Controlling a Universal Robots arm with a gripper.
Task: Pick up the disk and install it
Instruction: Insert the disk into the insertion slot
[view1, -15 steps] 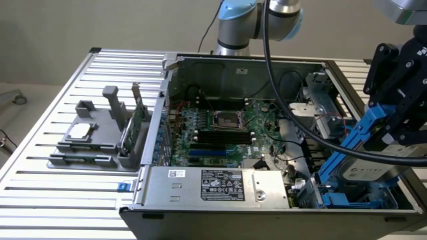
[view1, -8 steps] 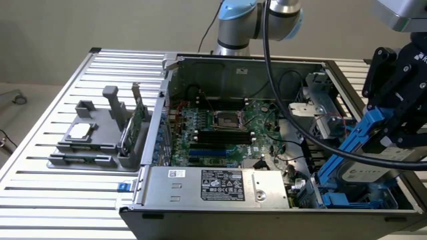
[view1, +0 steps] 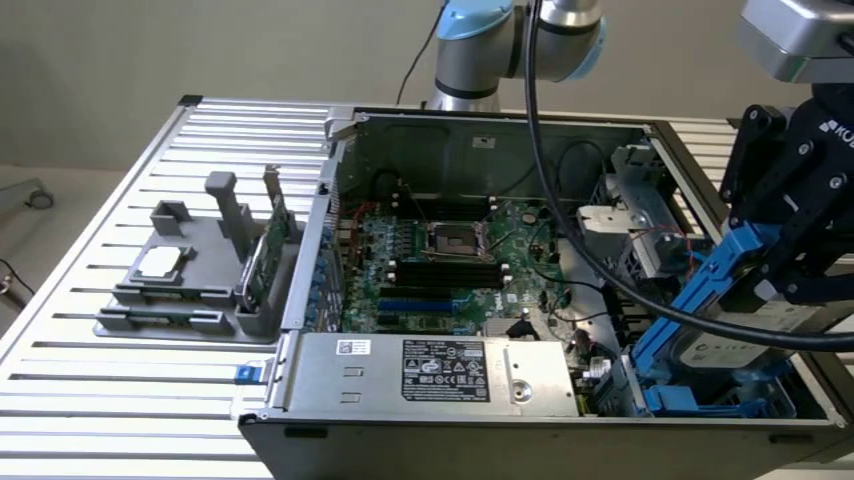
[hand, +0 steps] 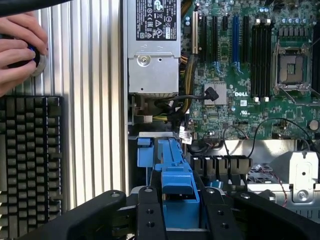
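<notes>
The disk (view1: 731, 345), a silver-grey drive with a white label in a blue carrier frame (view1: 707, 275), hangs tilted over the drive bay (view1: 694, 400) at the front corner of the open computer case, at the exterior view's right. My black gripper (view1: 790, 262) is shut on its upper end. In the wrist view the blue carrier (hand: 177, 192) sits clamped between my two black fingers (hand: 150, 217), with my gripper (hand: 181, 217) above another blue bay piece (hand: 167, 152). The drive's lower end is hidden behind the case wall.
The open case holds a green motherboard (view1: 441, 255), a grey power supply (view1: 427, 370) and loose cables (view1: 601, 300). A grey fixture (view1: 187, 290) on the slatted table carries a square chip and a green card. A keyboard (hand: 30, 160) and a person's hand (hand: 17, 47) lie beside the case.
</notes>
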